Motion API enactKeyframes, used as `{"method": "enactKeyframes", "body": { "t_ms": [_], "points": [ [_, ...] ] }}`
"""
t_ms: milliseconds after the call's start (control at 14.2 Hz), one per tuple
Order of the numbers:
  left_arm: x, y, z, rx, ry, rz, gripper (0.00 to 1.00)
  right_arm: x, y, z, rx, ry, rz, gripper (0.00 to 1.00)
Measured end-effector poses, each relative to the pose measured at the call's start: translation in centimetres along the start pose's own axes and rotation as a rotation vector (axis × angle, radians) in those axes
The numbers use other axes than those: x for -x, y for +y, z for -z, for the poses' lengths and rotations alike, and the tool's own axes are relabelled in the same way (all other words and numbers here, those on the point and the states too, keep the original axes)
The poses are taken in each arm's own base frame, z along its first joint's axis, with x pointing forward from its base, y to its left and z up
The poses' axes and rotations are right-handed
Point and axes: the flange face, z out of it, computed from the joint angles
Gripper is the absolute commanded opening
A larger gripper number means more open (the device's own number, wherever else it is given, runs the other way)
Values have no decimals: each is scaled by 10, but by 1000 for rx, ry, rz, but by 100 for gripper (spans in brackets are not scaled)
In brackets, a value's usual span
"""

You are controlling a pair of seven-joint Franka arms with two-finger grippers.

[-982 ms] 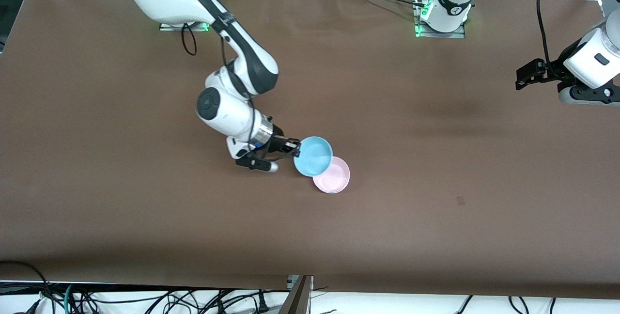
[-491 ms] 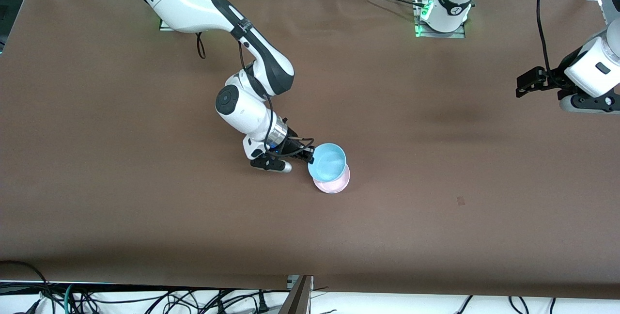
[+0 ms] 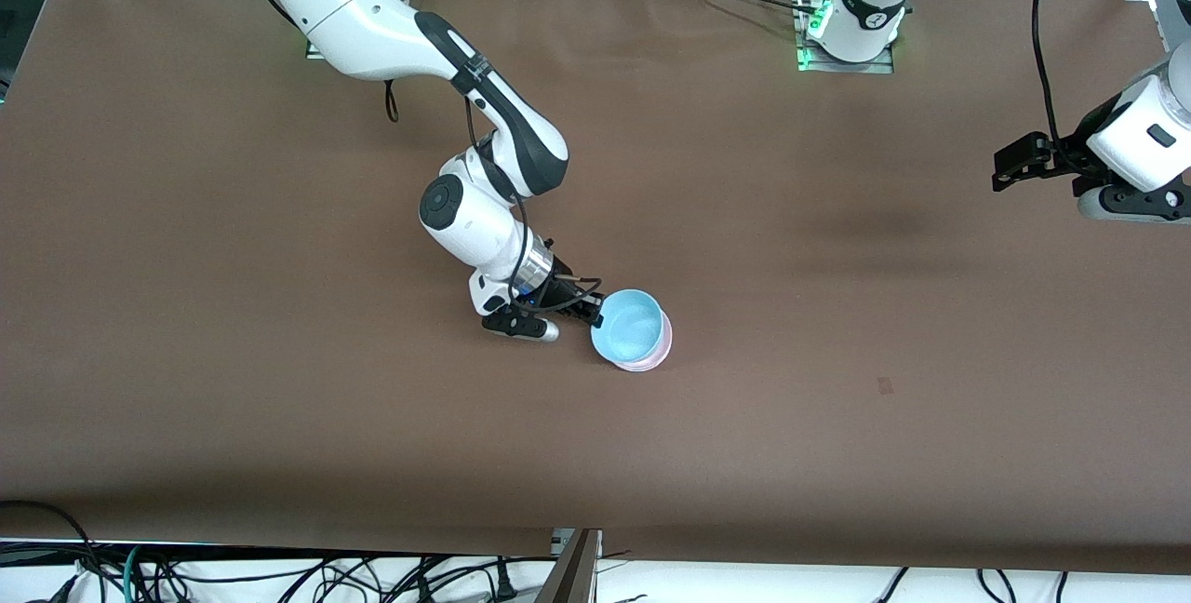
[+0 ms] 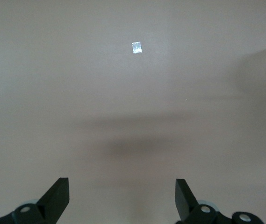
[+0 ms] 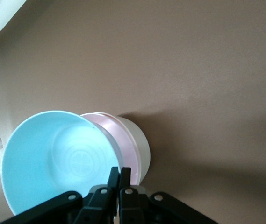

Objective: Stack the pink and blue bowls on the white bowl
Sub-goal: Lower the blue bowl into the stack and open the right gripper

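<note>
The light blue bowl (image 3: 633,326) is over the pale pink bowl (image 3: 654,362) and covers most of it; only a thin pink edge shows nearer the front camera. In the right wrist view the blue bowl (image 5: 53,163) sits tilted in the pink bowl (image 5: 125,140), which is nested in the white bowl (image 5: 141,140). My right gripper (image 3: 595,310) is shut on the blue bowl's rim, on the side toward the right arm's end, and shows in its own view (image 5: 123,171). My left gripper (image 3: 1003,167) waits open and empty over the left arm's end of the table (image 4: 122,191).
The brown table (image 3: 279,398) carries a small tape mark (image 3: 884,385), also in the left wrist view (image 4: 136,47). Cables (image 3: 279,575) hang along the table's front edge.
My right gripper has carried the blue bowl toward the left arm's end and lowered it onto the pink bowl, which now shows only as a thin edge. The left arm has hardly moved.
</note>
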Motion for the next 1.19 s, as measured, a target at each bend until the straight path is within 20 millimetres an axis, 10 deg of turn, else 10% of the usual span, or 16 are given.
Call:
{"method": "enactKeyframes", "body": {
  "t_ms": [1193],
  "points": [
    [0, -4, -1, 1, -5, 7, 100, 4, 2, -18, 27, 15, 30, 0]
  ]
}}
